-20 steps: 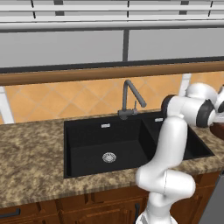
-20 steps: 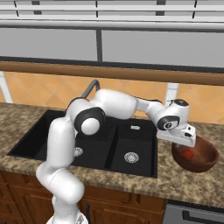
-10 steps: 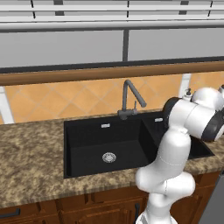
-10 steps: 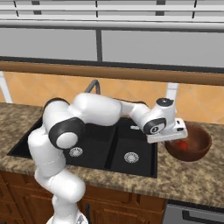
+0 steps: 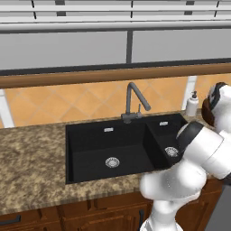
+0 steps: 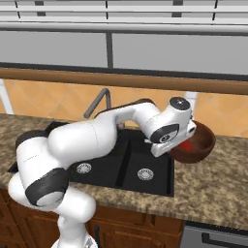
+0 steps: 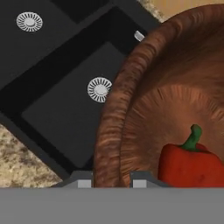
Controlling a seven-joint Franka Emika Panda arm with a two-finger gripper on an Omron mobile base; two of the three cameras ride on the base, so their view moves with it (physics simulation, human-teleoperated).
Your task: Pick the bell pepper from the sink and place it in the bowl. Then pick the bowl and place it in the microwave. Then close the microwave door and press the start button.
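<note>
Close up in the hand view, the gripper (image 7: 111, 180) has its two fingers pinched on the rim of the bowl (image 7: 175, 96), one finger on the inside and one on the outside. The red bell pepper (image 7: 192, 164) sits inside the bowl, with its green stem pointing up. In the right base view, the bowl (image 6: 196, 144) is lifted up in the air, above the speckled counter (image 6: 213, 189) just to the right of the sink (image 6: 140, 164). The black sink has two basins, each with a round shiny drain. Behind the sink stands the grey faucet (image 5: 133, 101). A little soap bottle (image 5: 192, 104) stands by the orange tile wall (image 5: 67, 101).
</note>
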